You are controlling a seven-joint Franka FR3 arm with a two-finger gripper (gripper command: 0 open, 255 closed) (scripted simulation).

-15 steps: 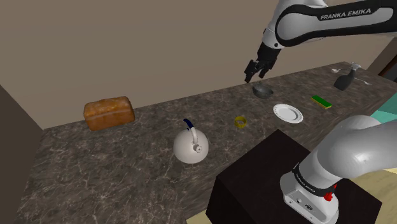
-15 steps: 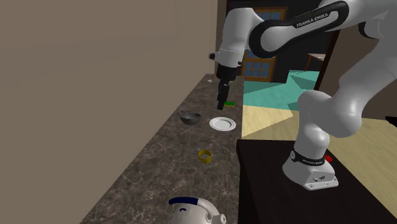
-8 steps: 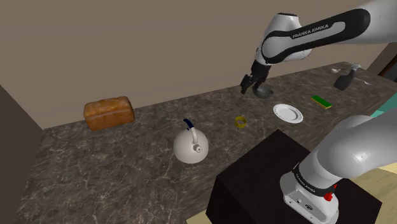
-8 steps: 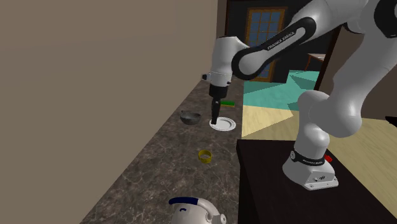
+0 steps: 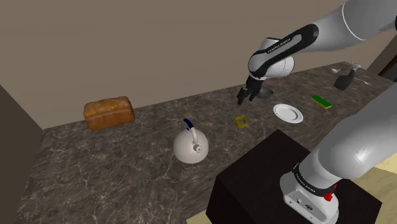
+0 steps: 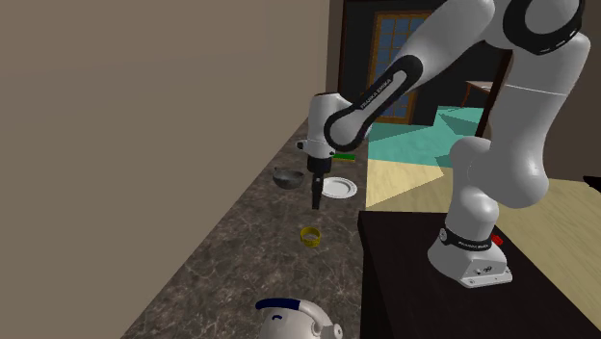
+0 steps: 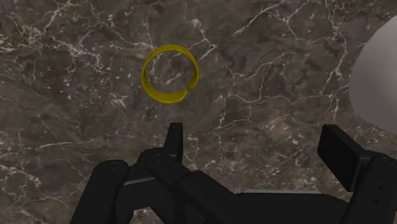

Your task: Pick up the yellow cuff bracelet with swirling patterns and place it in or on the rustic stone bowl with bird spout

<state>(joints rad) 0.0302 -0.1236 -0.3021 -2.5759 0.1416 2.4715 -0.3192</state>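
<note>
Bracelet (image 5: pixel 240 121), a thin yellow band with a break in its ring, lies flat on the dark, white-veined counter (image 5: pixel 127 165), around the middle of the counter's depth in the shoulder view. It sits between the white kettle (image 5: pixel 189 149) to the shoulder view's left and the white plate (image 5: pixel 287 113) to its right, apart from both. Nothing touches it.

The black gripper (image 5: pixel 242 100) hangs above the counter on the far side of the bracelet and slightly to the shoulder view's right. It points down, clear of the surface. In the second exterior view the gripper (image 6: pixel 316 205) stands upright above the stone between the dark grey bowl (image 6: pixel 286 177) and the bracelet (image 6: pixel 309 236), nearer the bracelet. The bowl rests on the counter close to the wall, just beside the plate (image 6: pixel 337 187).

From the wrist, the gripper (image 7: pixel 253 128) is spread wide, and its two fingers (image 7: pixel 174 137) stand well apart with only bare stone between them. The bracelet (image 7: pixel 170 73) lies ahead of the fingertips, in line with one finger rather than centred in the gap, and is not held. A pale rounded surface shows beyond the other finger; I cannot tell what it is.

A brown loaf (image 5: pixel 109 112) sits far off to the shoulder view's left, near the wall. A green bar (image 5: pixel 321 101) lies to the right of the plate, and farther right stands a small grey object (image 5: pixel 345 77), too small to name. The arm's white base is on the black stand (image 5: pixel 254 184) at the shoulder view's lower right.
</note>
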